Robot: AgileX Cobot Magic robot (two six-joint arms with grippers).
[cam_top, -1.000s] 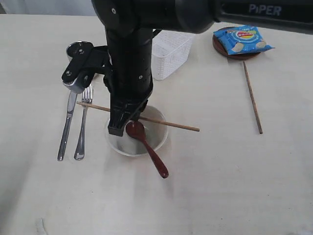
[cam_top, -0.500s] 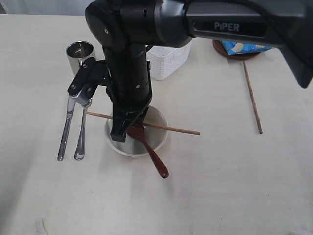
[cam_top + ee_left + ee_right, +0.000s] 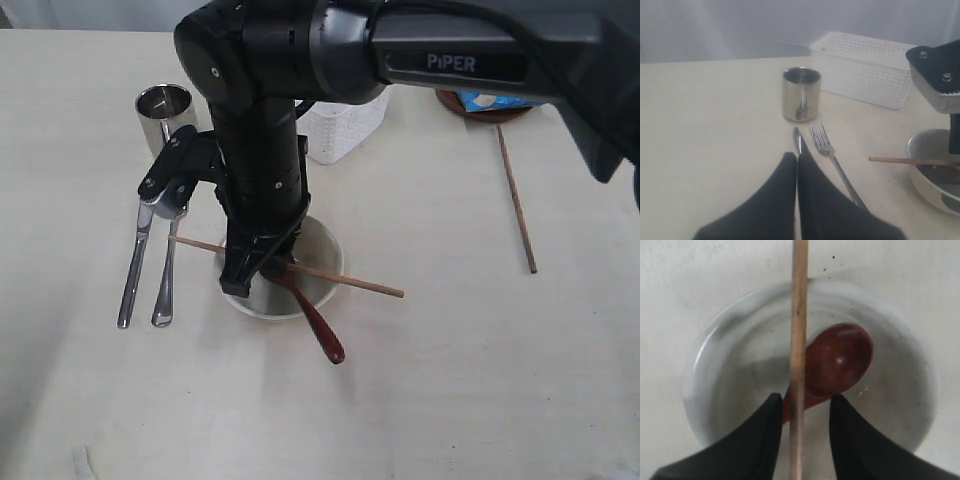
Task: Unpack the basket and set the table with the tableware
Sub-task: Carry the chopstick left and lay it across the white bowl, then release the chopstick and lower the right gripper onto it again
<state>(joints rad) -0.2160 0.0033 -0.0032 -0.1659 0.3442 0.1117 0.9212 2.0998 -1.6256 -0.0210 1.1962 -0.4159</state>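
Over on the left, the steel cup [image 3: 165, 108] is standing behind the knife [image 3: 134, 265] and fork [image 3: 166, 272], and the left gripper [image 3: 796, 156] is pressing its fingers together near the knife. In the middle, the right gripper [image 3: 802, 401] is hanging spread over the bowl [image 3: 325, 250]. One chopstick [image 3: 799, 315] is lying across the rim between its fingers, above the spoon [image 3: 840, 360]. Further right, the other chopstick [image 3: 516, 200] is lying on the table [image 3: 450, 380].

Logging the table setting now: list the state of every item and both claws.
basket, upright, contents hidden
cup, upright
knife, flat on table
fork, flat beside knife
bowl, upright, holding spoon head
spoon, head in bowl, handle over rim
one chopstick, lying across bowl rim
other chopstick, flat on table
left claw, shut, empty
right claw, open, fingers either side of one chopstick
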